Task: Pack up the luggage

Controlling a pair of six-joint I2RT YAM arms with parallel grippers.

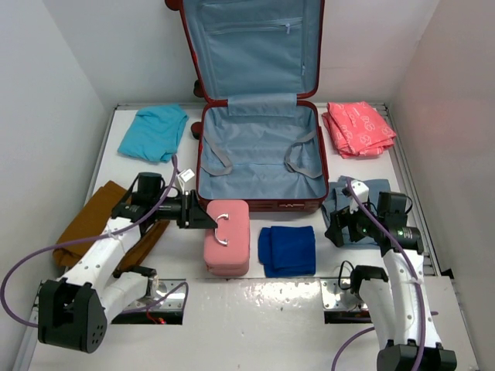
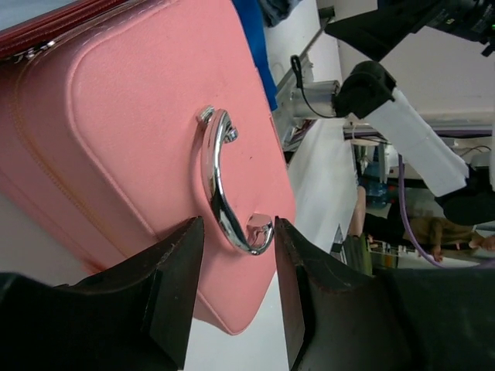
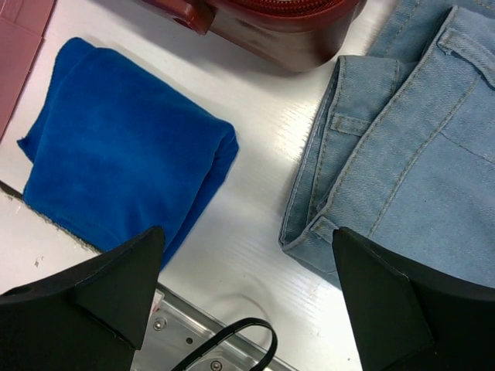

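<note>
My left gripper (image 2: pixel 236 232) sits parted astride the chrome handle (image 2: pixel 213 170) of the pink case (image 2: pixel 116 131), unclamped, and my right gripper (image 3: pixel 247 236) gapes empty

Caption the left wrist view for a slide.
Left end effector, jaws open, straddling the metal handle of the pink case.

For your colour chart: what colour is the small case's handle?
Shiny silver handle; clearest in left wrist view.
</note>
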